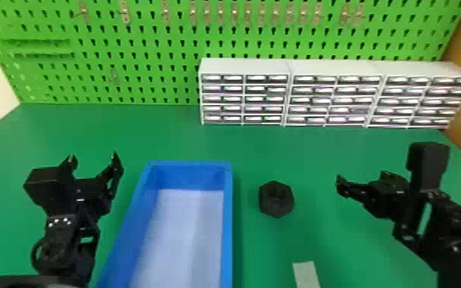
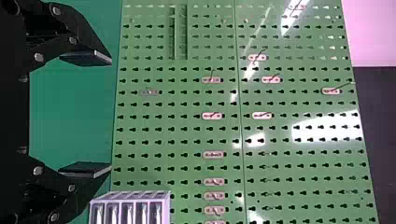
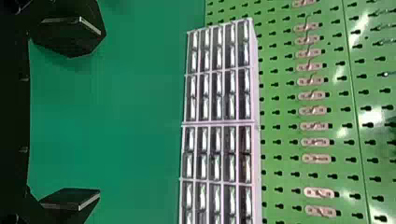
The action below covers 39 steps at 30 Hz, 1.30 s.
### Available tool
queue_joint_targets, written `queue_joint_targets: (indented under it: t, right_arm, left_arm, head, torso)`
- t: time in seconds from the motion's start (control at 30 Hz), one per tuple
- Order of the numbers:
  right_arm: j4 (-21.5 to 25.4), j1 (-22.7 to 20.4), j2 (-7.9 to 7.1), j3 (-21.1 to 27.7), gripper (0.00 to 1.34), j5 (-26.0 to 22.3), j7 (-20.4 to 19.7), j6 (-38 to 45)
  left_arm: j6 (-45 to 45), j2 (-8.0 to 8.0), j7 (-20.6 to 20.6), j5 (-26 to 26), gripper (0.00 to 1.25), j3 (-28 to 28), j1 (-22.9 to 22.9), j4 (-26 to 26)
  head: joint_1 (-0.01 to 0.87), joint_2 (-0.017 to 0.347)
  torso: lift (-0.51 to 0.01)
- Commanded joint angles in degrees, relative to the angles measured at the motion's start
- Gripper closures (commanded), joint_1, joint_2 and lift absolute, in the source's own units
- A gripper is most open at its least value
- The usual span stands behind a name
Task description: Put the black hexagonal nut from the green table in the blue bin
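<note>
The black hexagonal nut [image 1: 276, 199] lies flat on the green table [image 1: 340, 245], just right of the blue bin [image 1: 228, 226], apart from its wall. Left of the bin, my left gripper [image 1: 95, 159] is open over the table with nothing between its fingers; the left wrist view has this gripper [image 2: 86, 113] with its two pads wide apart. To the right of the nut, my right gripper [image 1: 371, 164] stays at a distance from it. Its fingers are spread in the right wrist view, and the gripper [image 3: 84, 114] holds nothing.
White drawer cabinets [image 1: 335, 69] stand along the table's back, right of centre, before a green pegboard [image 1: 145, 42] with small metal hooks. A pale strip [image 1: 306, 274] lies on the table near the front edge of the head view, right of the bin.
</note>
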<state>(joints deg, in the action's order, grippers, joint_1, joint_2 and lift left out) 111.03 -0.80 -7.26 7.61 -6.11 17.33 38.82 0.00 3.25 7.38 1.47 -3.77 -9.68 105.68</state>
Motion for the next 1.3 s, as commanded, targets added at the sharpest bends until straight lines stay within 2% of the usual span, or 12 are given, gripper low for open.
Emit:
queue_joint_targets:
  t: [0.0, 0.13, 0.53, 0.73, 1.07, 1.27]
  right_arm:
    - [-0.46, 0.97, 0.84, 1.45, 0.1, 2.24, 4.55, 0.12]
    - [-0.46, 1.68, 1.54, 1.89, 0.11, 4.35, 8.16, 1.08]
    - [-1.17, 3.43, 1.28, 0.66, 0.11, 5.41, 15.28, 2.58]
    - [-1.43, 5.19, 0.75, -0.84, 0.11, 10.24, 21.43, 6.36]
    - [-2.13, 6.07, 0.66, -2.16, 0.11, 14.64, 26.53, 10.4]
    - [-2.57, 6.42, 0.66, -3.39, 0.11, 16.22, 28.02, 11.37]
  left_arm:
    - [0.0, 0.0, 0.0, 0.03, 0.45, 0.34, 0.01, -0.12]
    - [0.0, 0.0, 0.0, 0.03, 0.45, 0.34, 0.1, -0.12]
    - [0.0, 0.0, 0.0, 0.03, 0.45, 0.61, 0.54, -0.12]
    - [0.0, 0.0, 0.0, -0.06, 0.45, 0.7, 0.45, -0.12]
    - [-0.18, 0.0, 0.0, 0.29, 0.45, 0.34, 0.8, -0.12]
    - [-0.62, 0.0, 0.0, 0.29, 0.45, -0.01, 0.98, -0.12]
  head:
    - [0.657, 0.057]
    - [0.657, 0.057]
    - [0.657, 0.057]
    - [0.657, 0.057]
    - [0.657, 0.057]
    - [0.657, 0.057]
  torso:
    - [-0.095]
    - [-0.095]
    - [-0.095]
    - [-0.095]
    - [-0.095]
    - [-0.095]
